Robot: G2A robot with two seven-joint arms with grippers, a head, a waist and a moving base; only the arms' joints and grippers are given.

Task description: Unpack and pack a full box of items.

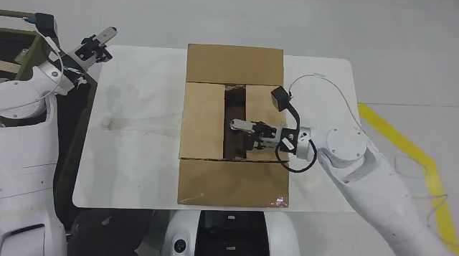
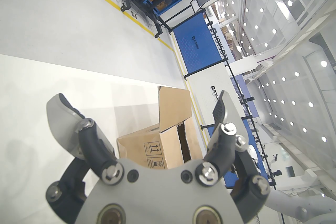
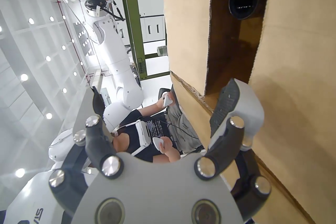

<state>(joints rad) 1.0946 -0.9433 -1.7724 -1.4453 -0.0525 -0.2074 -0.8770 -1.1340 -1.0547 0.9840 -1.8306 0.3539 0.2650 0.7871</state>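
**Right gripper poised at the slot between the box's inner flaps**

The white table (image 1: 136,127) carries the cardboard box (image 1: 204,120) at its middle, where either arm can reach it. The box's two outer flaps lie folded out flat. The two inner flaps sit nearly level, leaving a narrow dark gap (image 1: 233,102) between them. By that, unpacking looks barely begun: a flap must be raised before anything comes out.

The right arm stretches low across the box from the robot's right, wrist rolled sideways. The right gripper (image 1: 240,125) hovers over the gap, toward the robot's end of it. Its fingers are spread and hold nothing, and one finger sits at a flap's edge, probably to hook it.

The left arm is folded back past the table's left edge. The left gripper (image 2: 141,101) is raised, splayed wide and empty, apparently parked clear.

Down in the gap lies a dark round item (image 3: 242,0), seen end-on.
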